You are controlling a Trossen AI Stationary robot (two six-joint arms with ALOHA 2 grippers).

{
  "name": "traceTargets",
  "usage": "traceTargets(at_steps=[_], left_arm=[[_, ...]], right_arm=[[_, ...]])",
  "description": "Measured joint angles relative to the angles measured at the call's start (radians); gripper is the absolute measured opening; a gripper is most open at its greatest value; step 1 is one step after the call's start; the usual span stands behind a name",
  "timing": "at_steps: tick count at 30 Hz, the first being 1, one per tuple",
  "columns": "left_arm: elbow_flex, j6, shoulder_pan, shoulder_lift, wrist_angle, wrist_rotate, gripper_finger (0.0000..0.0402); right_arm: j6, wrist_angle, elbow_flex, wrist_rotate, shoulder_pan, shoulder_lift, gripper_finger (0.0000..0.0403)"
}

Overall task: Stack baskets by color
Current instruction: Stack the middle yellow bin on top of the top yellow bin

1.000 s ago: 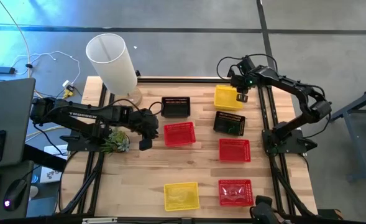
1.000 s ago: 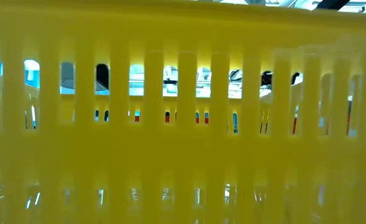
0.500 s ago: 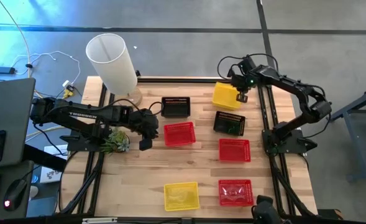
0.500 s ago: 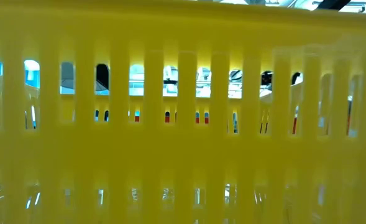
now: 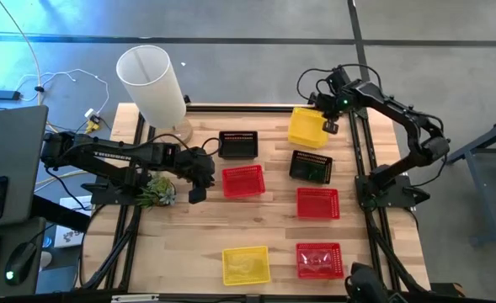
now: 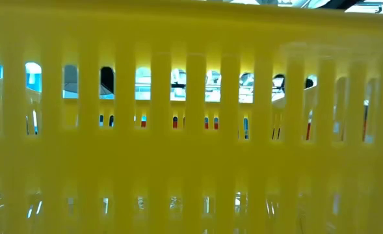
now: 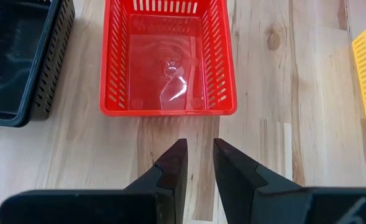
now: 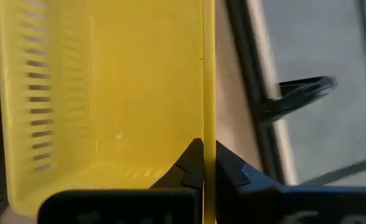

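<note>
R gripper [image 5: 328, 124], upper right of the high view, is clamped on the right wall of a yellow basket [image 5: 306, 128]; in the R wrist view its fingers [image 8: 192, 163] pinch that thin yellow wall [image 8: 209, 93] from both sides. The basket sits tilted at the far right corner of the table [image 5: 189, 244], just above a black basket [image 5: 312, 166].

L gripper [image 5: 199, 178] waits at centre-left of the high view, just left of a red basket [image 5: 243, 180]. L wrist view: fingers [image 7: 173, 171] stand slightly apart w/ nothing between them, over bare wood, short of the red basket's [image 7: 168, 59] near wall.

Other baskets in the high view:
- second black basket [image 5: 238, 144], upper centre, just above the red one
- red basket [image 5: 317, 202], right of centre, below the black one
- red basket [image 5: 319, 260], lower right
- yellow basket [image 5: 246, 265], lower centre, beside that red one, apart from it

None stacked yet as far as visible.

Low view: filled by the slotted wall of a yellow basket [image 6: 191, 130] right at the lens; room only glimpsed through the slots.

White cylinder lamp [image 5: 152, 84] at upper left of the table; small green plant [image 5: 157, 190] under the L arm.
</note>
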Motion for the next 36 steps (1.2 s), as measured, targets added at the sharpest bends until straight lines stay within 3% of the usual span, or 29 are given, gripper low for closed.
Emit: traceTargets(at_steps=[4, 18, 36], left_arm=[[0.0, 0.0, 0.0, 0.0, 0.0, 0.0, 0.0064], [0.0, 0.0, 0.0, 0.0, 0.0, 0.0, 0.0064], [0.0, -0.027, 0.0, 0.0, 0.0, 0.004, 0.0064]], right_arm=[[0.016, -0.042, 0.001, -0.068, -0.021, 0.008, 0.0], [0.051, -0.042, 0.001, -0.084, -0.04, 0.106, 0.0], [0.13, -0.032, 0.001, -0.06, -0.04, 0.108, 0.0]])
